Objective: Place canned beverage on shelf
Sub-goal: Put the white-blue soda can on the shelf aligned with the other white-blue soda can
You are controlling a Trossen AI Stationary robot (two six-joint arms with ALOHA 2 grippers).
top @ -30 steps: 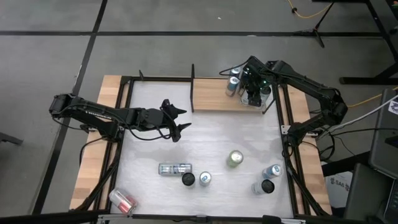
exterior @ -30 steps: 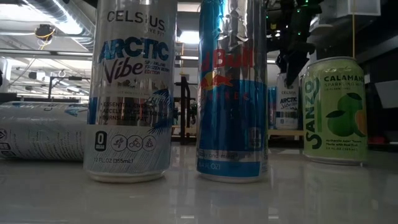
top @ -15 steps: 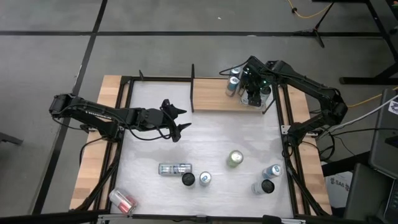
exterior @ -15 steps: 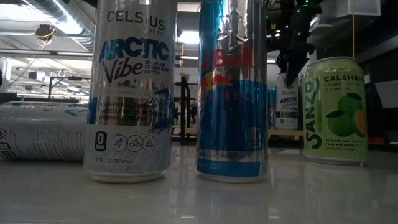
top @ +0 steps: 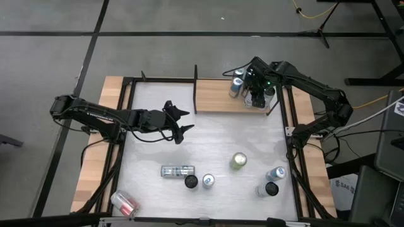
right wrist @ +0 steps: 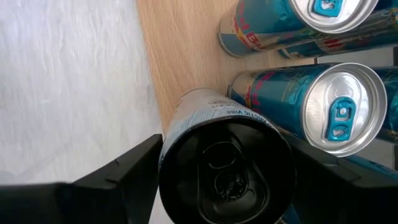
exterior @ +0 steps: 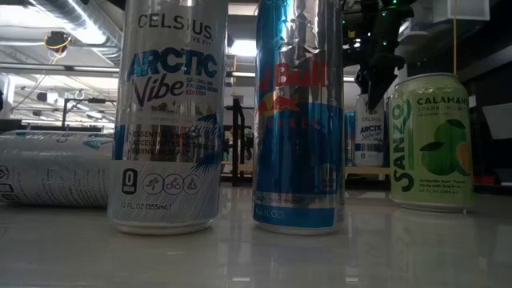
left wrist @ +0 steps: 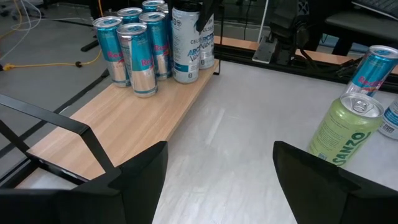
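My right gripper [top: 255, 96] is over the right end of the shelf [top: 214, 99], fingers straddling a tall white Celsius can [right wrist: 227, 163] that stands on the board. They sit close on both sides, but I cannot tell whether they are gripping or already slack, so I'd call this one set down but not released. Beside it is a cluster of blue Red Bull cans [left wrist: 134, 46] and another white Celsius can, already shelved — the rest of the board is bare. My left gripper [top: 178, 122] waits over the table's left-middle, fingers spread, nothing in them.

Left to do, by my count: a green can [top: 238, 161], a can lying on its side [top: 177, 171], two upright ones just beside it, two near the right edge, and a red-and-white one off at the near-left corner.

Readable text — "CELSIUS ARCTIC Vibe", "355mL", "Red Bull", "SANZO CALAMANSI" on the low view.
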